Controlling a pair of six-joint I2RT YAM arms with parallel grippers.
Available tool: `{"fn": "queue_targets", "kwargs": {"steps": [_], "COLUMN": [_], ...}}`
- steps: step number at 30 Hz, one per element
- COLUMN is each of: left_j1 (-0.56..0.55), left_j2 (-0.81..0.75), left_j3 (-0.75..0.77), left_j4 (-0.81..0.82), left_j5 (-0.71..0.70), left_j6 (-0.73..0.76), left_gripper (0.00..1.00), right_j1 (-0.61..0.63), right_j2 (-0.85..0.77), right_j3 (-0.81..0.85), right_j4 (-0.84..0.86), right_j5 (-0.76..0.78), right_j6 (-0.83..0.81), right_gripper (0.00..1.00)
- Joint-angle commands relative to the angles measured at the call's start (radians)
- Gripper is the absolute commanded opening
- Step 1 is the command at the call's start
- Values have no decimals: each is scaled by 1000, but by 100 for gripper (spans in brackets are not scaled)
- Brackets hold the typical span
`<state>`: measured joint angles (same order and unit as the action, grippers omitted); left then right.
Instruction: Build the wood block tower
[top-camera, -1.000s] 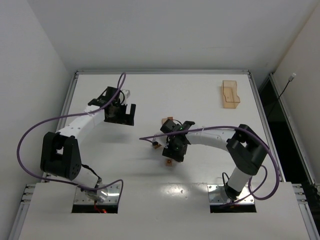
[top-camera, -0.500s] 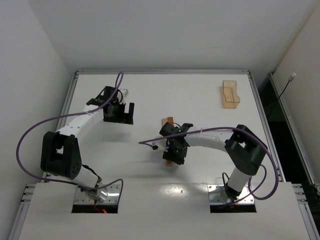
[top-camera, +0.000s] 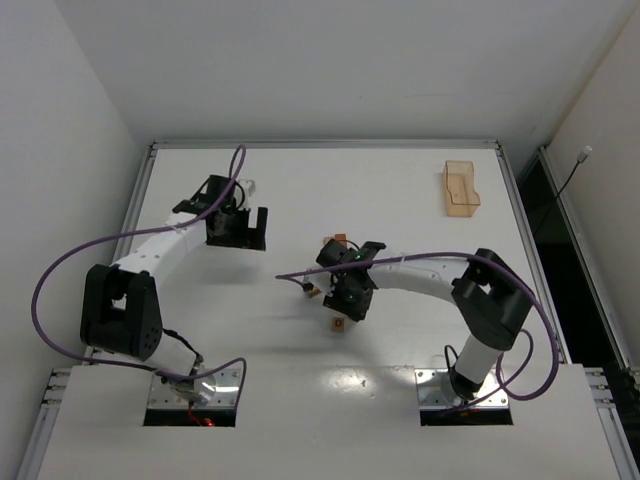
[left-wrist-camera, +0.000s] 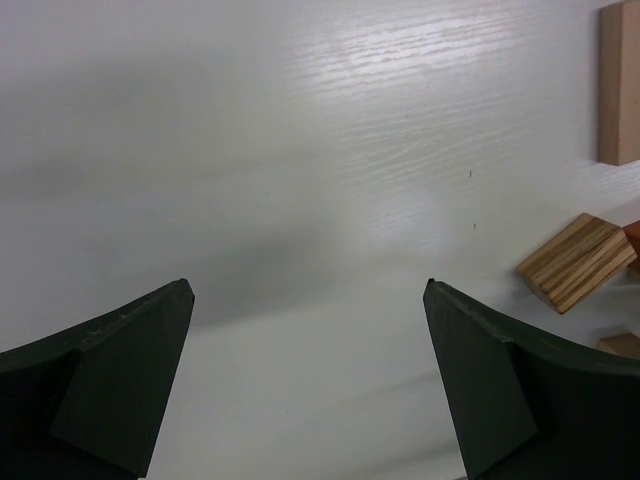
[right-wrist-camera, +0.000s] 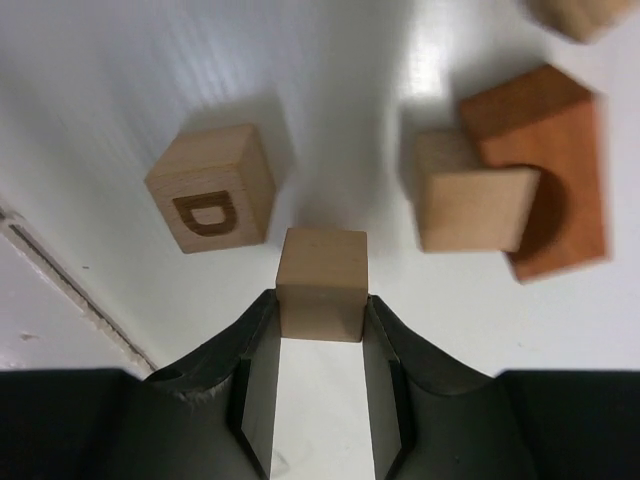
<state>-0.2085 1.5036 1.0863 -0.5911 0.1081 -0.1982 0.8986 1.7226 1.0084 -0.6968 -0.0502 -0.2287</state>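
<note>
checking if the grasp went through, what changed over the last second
The right gripper dipped toward the near edge, then drew back a little toward the far side, and its jaws closed onto the plain tan cube. The lettered cube beside it lies where it did, and the left gripper stayed wide open in the same place.

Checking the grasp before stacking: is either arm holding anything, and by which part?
The right fingers pinch a plain tan cube by its two opposite side faces, at their tips. The left fingers stand open, holding nothing.
</note>
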Motion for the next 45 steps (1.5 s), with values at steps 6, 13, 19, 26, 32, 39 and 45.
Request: {"fn": "queue_targets", "kwargs": {"steps": [6, 13, 19, 26, 32, 39, 45], "left_j1": [11, 11, 11, 29, 38, 38, 38], "left_j2": [-123, -68, -31, -22, 9, 27, 37], "left_j3": [-65, 30, 86, 77, 77, 95, 104], "left_j4": [34, 10, -10, 10, 10, 1, 1], "left_j5": [-108, -212, -248, -242, -231, -222, -222], "left_j6": [-59, -102, -102, -102, -112, -112, -112], "left_gripper": [99, 99, 99, 99, 99, 99, 99], "right_j1": [-84, -164, -282, -319, -319, -310, -319], "right_j2": [-130, 23, 192, 331, 367, 388, 434], "right_j3": [361, 561, 703, 872, 849, 799, 819], "right_j4": [-82, -101, -167, -204, -176, -167, -176], "right_j5": [261, 296, 142, 127, 53, 3, 26], "right_j6": [368, 643, 834, 868, 868, 868, 829], "right_gripper": [0, 0, 0, 0, 0, 0, 0]}}
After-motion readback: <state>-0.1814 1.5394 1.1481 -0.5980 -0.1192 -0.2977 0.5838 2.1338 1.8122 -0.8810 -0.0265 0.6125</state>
